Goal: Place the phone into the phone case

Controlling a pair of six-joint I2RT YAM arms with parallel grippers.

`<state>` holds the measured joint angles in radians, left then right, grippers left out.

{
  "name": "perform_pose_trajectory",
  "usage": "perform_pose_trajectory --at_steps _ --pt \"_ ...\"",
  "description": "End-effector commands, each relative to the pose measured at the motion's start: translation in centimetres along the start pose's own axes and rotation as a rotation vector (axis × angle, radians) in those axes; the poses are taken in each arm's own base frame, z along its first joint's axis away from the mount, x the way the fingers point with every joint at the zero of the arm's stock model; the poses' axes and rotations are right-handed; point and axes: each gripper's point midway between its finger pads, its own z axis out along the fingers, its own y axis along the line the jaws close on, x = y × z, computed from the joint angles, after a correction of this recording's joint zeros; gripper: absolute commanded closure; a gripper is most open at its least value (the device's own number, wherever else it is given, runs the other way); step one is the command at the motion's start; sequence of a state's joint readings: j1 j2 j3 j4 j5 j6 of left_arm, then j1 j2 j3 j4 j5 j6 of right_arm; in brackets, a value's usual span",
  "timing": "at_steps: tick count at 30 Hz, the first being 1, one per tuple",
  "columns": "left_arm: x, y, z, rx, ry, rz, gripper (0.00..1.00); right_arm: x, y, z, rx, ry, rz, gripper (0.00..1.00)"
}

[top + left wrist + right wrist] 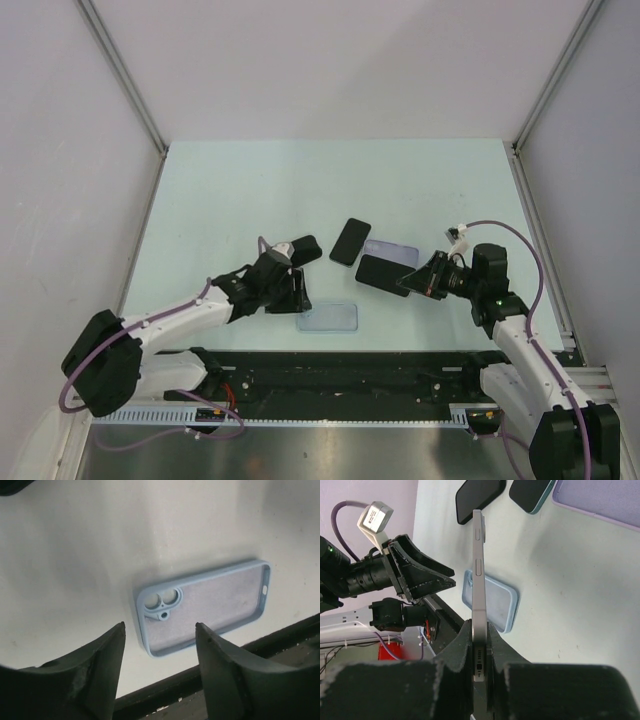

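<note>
Blue case point(207, 605): open side up, long axis left to right, just ahead of the left gripper point(160, 630), whose jaws stand wide and empty. You hold the phone point(478, 565) edge-on, clamped in the right gripper point(480, 635), right of the case.

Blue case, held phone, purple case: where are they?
blue case point(215, 605): left wrist view, inner floor.
held phone point(478, 580): right wrist view, side edge.
purple case point(600, 497): right wrist view, flat face.
</note>
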<state>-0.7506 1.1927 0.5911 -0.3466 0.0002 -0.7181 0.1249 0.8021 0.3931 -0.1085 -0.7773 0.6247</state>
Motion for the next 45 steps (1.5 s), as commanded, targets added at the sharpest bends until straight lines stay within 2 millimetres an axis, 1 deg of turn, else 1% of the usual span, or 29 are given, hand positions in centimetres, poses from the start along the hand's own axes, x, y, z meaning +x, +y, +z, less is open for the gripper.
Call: perform_pose_trajectory --at_steps 1,4,7,10,11,12,13,14,18,19,21,22,23,24,25,26,27,28,30,31,32,35,37,41,45 --pt "-0.2 -0.9 -0.9 0.058 -0.02 -0.023 0.29 -1.5 2.4 -0.2 -0.092 -0.029 -0.077 1.0" --pt "-0.5 -1.2 -1.3 0.079 -0.033 -0.024 0.21 -1.4 2.7 -0.2 -0.106 -0.02 -0.08 1.0" --pt "-0.8 -1.3 -1.5 0.093 -0.036 -0.024 0.16 -1.2 2.9 -0.2 -0.123 -0.007 -0.082 1.0" --pt "-1.1 -1.2 -1.7 0.1 -0.044 -0.023 0.15 -0.5 2.9 0.1 -0.133 0.032 -0.071 1.0" --pt "-1.2 -1.2 -1.7 0.103 -0.045 -0.023 0.15 -0.2 2.6 0.3 -0.129 0.051 -0.057 1.0" --pt "-1.3 -1.3 -1.9 0.111 -0.05 -0.021 0.15 0.3 2.7 0.6 -0.133 0.076 -0.05 1.0" --pt "-1.4 -1.3 -2.0 0.117 -0.053 -0.023 0.15 0.1 3.1 0.9 -0.148 0.065 -0.074 1.0" --pt "-1.5 -1.4 -2.1 0.123 -0.055 -0.024 0.14 0.3 3.2 1.1 -0.152 0.074 -0.077 1.0" --pt "-1.7 -1.5 -2.8 0.148 -0.076 -0.024 0.13 1.4 4.1 2.5 -0.164 0.108 -0.081 1.0" --pt "-1.6 -1.5 -2.9 0.151 -0.08 -0.025 0.13 1.8 4.7 3.0 -0.176 0.116 -0.091 1.0" --pt "-1.5 -1.2 -3.1 0.154 -0.089 -0.036 0.12 2.5 4.8 3.8 -0.175 0.141 -0.08 1.0" --pt "-1.5 -1.2 -3.2 0.156 -0.091 -0.037 0.12 3.0 5.4 4.3 -0.19 0.15 -0.09 1.0" --pt "-1.6 -1.2 -3.4 0.16 -0.102 -0.042 0.12 3.4 5.6 4.7 -0.194 0.161 -0.091 1.0" --pt "-1.5 -1.0 -3.3 0.157 -0.099 -0.043 0.12 3.8 5.2 5.4 -0.177 0.175 -0.079 1.0" --pt "-1.4 -0.9 -3.3 0.157 -0.101 -0.044 0.12 3.9 5.5 5.8 -0.19 0.174 -0.082 1.0" --pt "-1.5 -1.0 -3.4 0.16 -0.106 -0.047 0.12 4.7 5.8 6.2 -0.197 0.197 -0.083 1.0" --pt "-1.5 -0.8 -3.4 0.158 -0.106 -0.048 0.12 4.6 5.9 6.7 -0.201 0.191 -0.087 1.0" --pt "-1.4 -0.8 -3.4 0.159 -0.106 -0.047 0.12 5.3 5.5 7.3 -0.189 0.218 -0.067 1.0" --pt "-1.6 -0.8 -3.5 0.158 -0.112 -0.049 0.12 5.9 5.9 7.9 -0.211 0.237 -0.067 1.0" --pt "-1.6 -0.8 -3.5 0.16 -0.115 -0.051 0.12 6.5 5.4 8.4 -0.196 0.258 -0.053 1.0" --pt "-1.6 -0.8 -3.6 0.16 -0.117 -0.054 0.12 6.9 5.5 8.6 -0.199 0.272 -0.05 1.0" --pt "-1.7 -0.7 -3.6 0.157 -0.119 -0.057 0.11 7.6 5.1 9.4 -0.186 0.293 -0.034 1.0" --pt "-1.7 -0.7 -3.5 0.153 -0.114 -0.06 0.11 7.7 5.2 9.7 -0.188 0.294 -0.03 1.0" --pt "-1.6 -0.5 -3.3 0.144 -0.11 -0.058 0.11 8.4 4.4 10.2 -0.167 0.315 0.001 1.0" --pt "-1.4 -0.2 -3.0 0.134 -0.103 -0.056 0.12 8.6 4.4 10.6 -0.172 0.325 0.025 1.0"
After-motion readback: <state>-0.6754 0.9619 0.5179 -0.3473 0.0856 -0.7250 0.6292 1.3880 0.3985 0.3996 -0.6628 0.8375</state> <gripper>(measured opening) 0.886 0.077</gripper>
